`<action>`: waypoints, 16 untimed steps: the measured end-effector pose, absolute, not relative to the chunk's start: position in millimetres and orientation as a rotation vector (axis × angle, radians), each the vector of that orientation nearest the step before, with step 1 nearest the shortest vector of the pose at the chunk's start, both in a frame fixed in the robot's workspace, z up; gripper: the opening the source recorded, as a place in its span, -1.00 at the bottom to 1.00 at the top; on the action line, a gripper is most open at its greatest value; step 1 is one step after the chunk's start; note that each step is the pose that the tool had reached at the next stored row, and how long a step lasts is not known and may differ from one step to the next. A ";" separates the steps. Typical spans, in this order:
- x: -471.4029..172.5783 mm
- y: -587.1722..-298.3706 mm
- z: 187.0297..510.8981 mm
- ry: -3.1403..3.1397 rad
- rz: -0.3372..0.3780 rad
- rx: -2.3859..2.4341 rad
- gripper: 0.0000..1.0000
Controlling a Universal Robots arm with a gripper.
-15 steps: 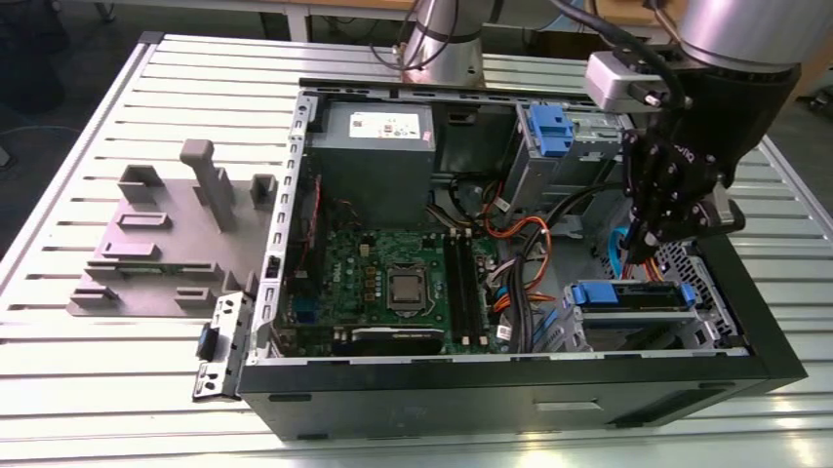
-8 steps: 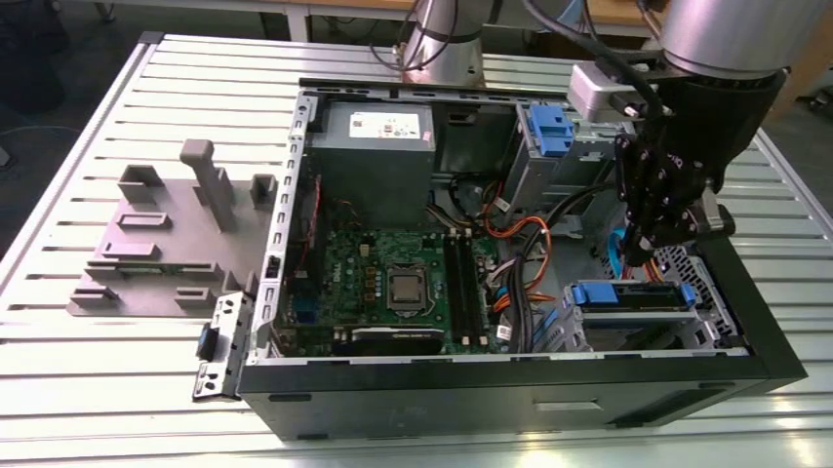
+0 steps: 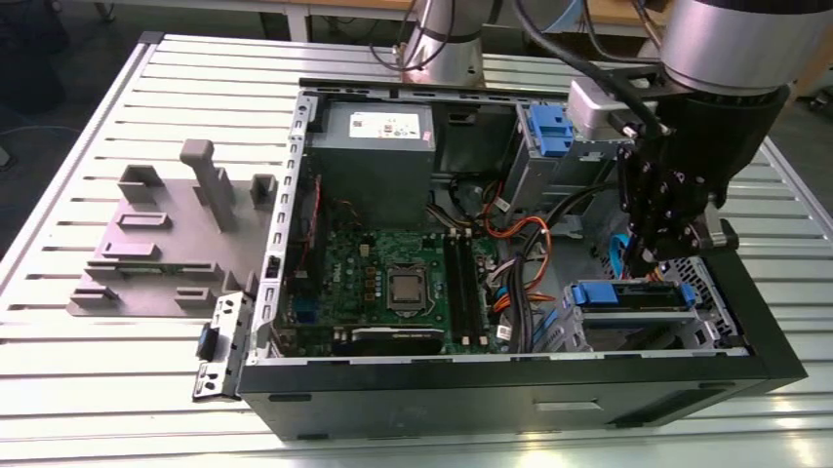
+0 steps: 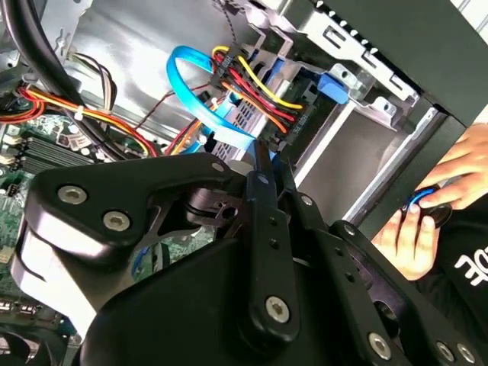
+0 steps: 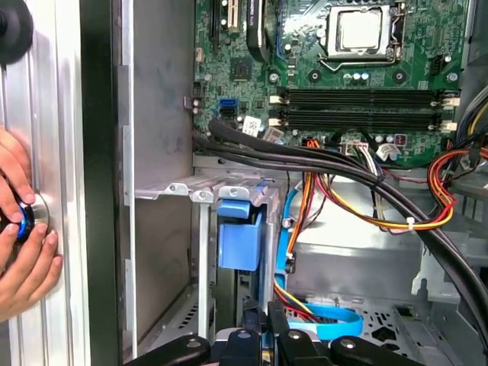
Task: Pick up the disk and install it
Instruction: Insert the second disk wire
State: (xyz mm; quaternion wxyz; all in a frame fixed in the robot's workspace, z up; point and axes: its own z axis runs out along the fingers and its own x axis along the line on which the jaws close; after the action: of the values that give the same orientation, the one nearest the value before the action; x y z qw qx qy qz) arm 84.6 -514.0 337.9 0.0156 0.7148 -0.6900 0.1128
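Fingers (image 5: 252, 319) pinched together, nothing between them as far as we see. Gripper (image 3: 647, 255) hangs inside computer case (image 3: 521, 405), just above drive cage (image 3: 703, 331). In exterior view, disk (image 3: 631, 295) sits in cage at 6 o'clock from fingertips, very near. We judge blue rail runs 9-to-3, label hidden.

Bright overhead light glares off the ribbed counter (image 3: 104, 370); case interior (image 3: 390, 253) shadowed. Close pincer (image 4: 263, 171) linkage soft in second wrist view.
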 end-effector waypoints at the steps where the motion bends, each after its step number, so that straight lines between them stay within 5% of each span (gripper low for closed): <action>1: 83.7 -515.0 337.5 -2.150 0.351 2.226 -0.68; 16: 79.3 -531.9 333.2 -2.221 0.307 2.279 -0.68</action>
State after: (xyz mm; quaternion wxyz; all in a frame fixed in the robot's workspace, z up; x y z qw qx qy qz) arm 79.3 -531.9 333.2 -0.0276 0.7125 -0.6945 0.0959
